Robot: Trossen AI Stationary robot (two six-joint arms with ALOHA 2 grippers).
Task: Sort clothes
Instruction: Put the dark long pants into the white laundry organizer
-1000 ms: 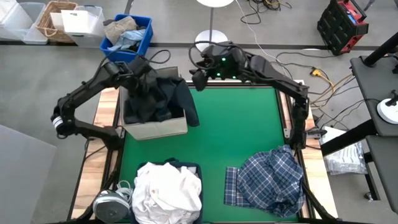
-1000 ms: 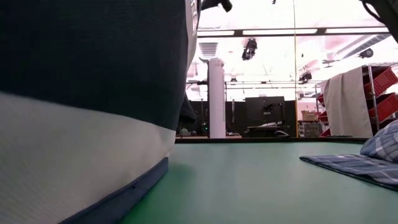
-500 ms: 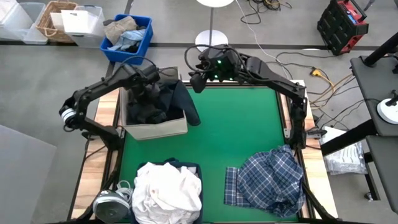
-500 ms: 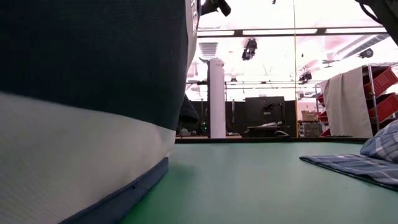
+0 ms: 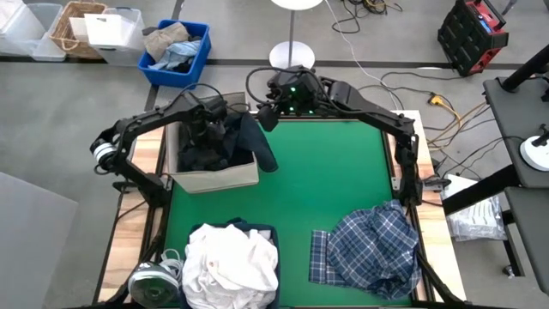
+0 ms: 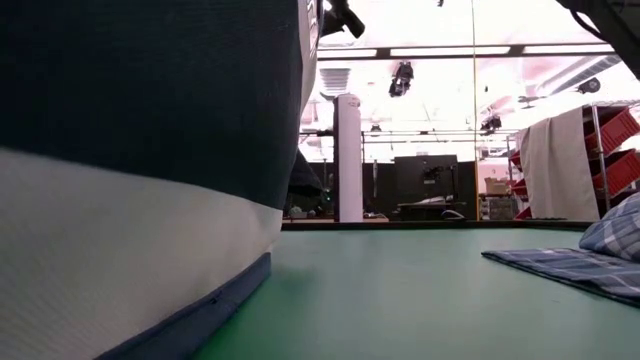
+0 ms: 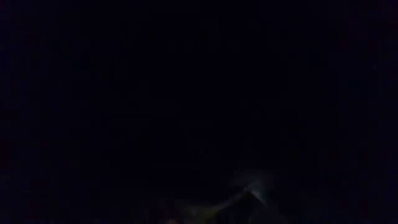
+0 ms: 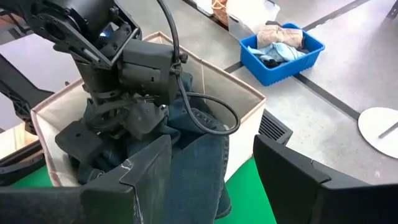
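While left hand (image 8: 124, 118) sits buried in dark clothes (image 5: 214, 142) inside beige bin (image 5: 214, 176) at desk's 10 o'clock, its grip cannot be told; right hand (image 5: 268, 118) hovers released at 12 o'clock. White clothes (image 5: 232, 262) at 7, plaid shirt (image 5: 373, 249) at 5.

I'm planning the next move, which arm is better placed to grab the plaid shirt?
Probably right. The plaid shirt lies on the table's right side; the left gripper is down in the beige bin of dark clothes.
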